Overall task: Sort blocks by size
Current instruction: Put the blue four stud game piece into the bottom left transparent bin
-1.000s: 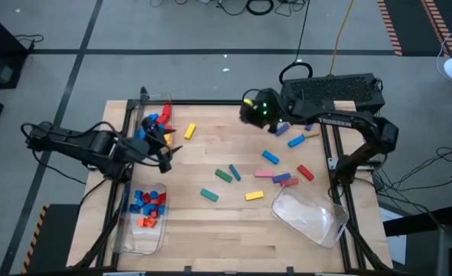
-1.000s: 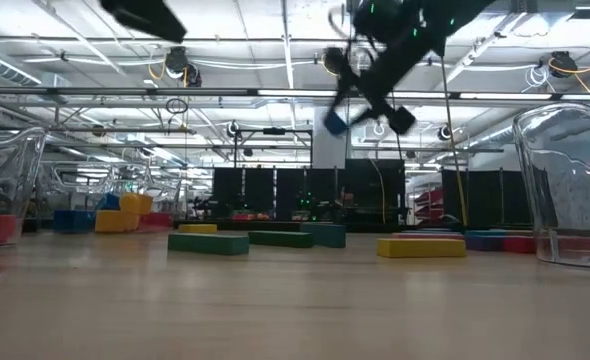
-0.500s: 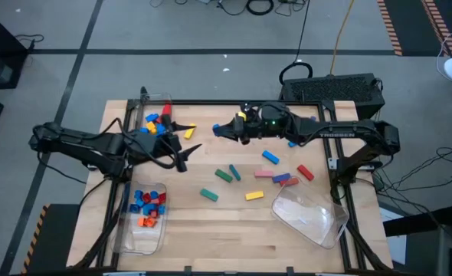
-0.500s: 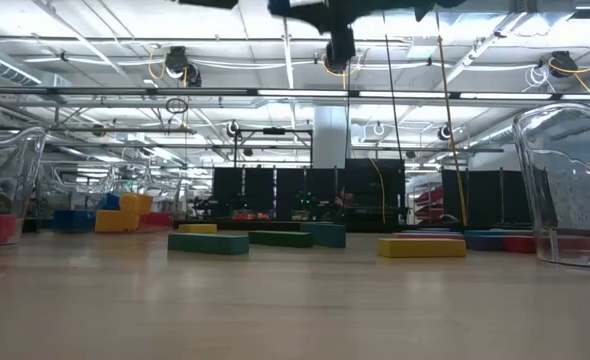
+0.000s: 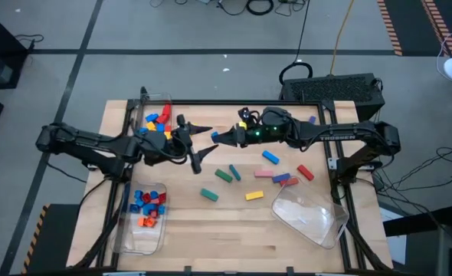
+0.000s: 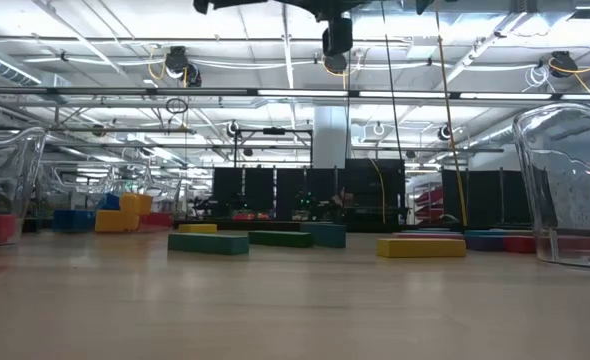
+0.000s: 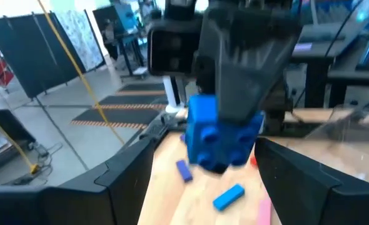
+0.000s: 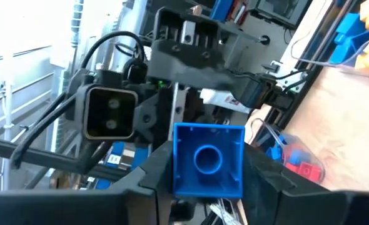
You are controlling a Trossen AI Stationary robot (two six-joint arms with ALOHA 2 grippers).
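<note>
Blue block [image 8: 208,160] clamped in right gripper [image 5: 217,136], held facing left gripper [image 5: 198,145], fingers spread; no legible writing.

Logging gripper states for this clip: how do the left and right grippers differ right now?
The right gripper is closed on a small blue block; the left gripper holds nothing. The left's fingers are spread wide, the right's pinched on the block. Both hang above the table's middle, tips facing each other closely.

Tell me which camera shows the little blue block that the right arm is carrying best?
The right wrist view: the blue block fills the middle, its hollow underside facing the camera. The left wrist view shows it blurred in the right hand. The high view mostly hides it; the low view misses it.
</note>
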